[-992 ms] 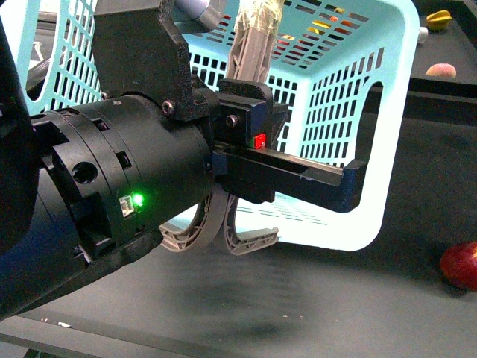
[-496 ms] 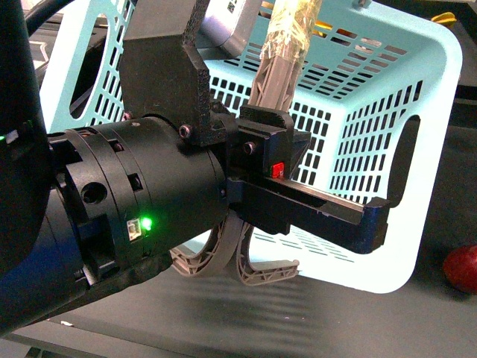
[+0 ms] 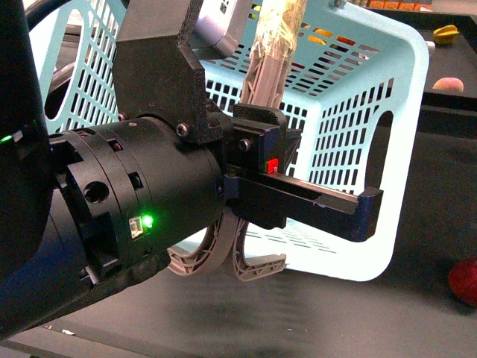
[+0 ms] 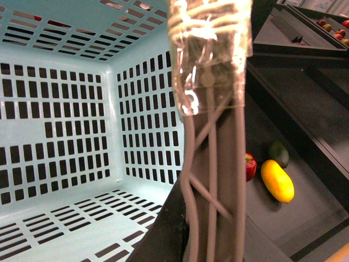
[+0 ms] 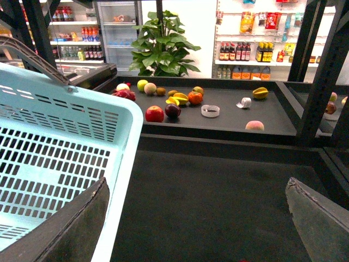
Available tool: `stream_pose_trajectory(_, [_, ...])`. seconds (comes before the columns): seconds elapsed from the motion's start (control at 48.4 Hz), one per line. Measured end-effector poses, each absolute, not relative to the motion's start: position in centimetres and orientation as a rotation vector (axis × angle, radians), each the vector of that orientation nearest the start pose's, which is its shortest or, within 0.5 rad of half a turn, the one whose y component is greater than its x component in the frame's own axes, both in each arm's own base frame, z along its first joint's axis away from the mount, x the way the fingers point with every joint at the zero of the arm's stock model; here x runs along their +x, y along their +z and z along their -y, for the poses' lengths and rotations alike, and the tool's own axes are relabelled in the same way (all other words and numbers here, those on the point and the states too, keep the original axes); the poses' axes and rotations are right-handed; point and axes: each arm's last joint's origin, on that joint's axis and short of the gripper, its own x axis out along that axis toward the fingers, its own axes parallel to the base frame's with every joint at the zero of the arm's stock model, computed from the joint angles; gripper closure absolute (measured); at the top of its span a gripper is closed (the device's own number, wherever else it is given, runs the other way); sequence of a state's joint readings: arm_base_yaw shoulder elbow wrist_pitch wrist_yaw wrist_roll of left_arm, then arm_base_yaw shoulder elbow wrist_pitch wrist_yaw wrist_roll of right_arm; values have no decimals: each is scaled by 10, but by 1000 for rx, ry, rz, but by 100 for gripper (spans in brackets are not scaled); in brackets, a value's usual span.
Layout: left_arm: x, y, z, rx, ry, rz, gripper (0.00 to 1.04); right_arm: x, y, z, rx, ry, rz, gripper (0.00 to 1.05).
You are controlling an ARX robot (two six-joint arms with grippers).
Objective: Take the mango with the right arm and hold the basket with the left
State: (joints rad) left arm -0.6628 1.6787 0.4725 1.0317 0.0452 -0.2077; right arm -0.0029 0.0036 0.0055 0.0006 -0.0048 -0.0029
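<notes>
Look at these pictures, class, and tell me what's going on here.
A two-armed robot is working with a turquoise basket and fruit. Its left gripper is up against the basket's taped handle, though the grip itself is hidden. The basket is tilted. The right gripper is open and empty over the dark counter. The mango lies untouched on a dark shelf beside a red apple and a dark green fruit.

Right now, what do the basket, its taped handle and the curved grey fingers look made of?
Basket: moulded plastic, light turquoise with a slight sheen; the even slots and rounded rim suggest it. Handle: grey-brown plastic, matte, with moulded cross-ribs. Tape: clear glossy film, wrinkled and catching glare. Curved fingers: grey ribbed plastic, possibly printed; the finish is hard to judge.
</notes>
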Motion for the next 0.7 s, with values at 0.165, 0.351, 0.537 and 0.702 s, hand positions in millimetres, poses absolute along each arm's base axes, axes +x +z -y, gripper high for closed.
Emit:
stream_pose_trajectory(0.165, [225, 142, 178, -144, -686, -242, 99, 98, 165, 0, -3, 2, 2, 8])
stream_pose_trajectory(0.351, [225, 142, 178, -144, -689, -243, 99, 98, 165, 0, -3, 2, 2, 8])
stream_pose_trajectory(0.537, [225, 142, 178, -144, -687, -242, 99, 98, 165, 0, -3, 2, 2, 8])
stream_pose_trajectory(0.702, [225, 142, 178, -144, -687, -242, 99, 98, 165, 0, -3, 2, 2, 8])
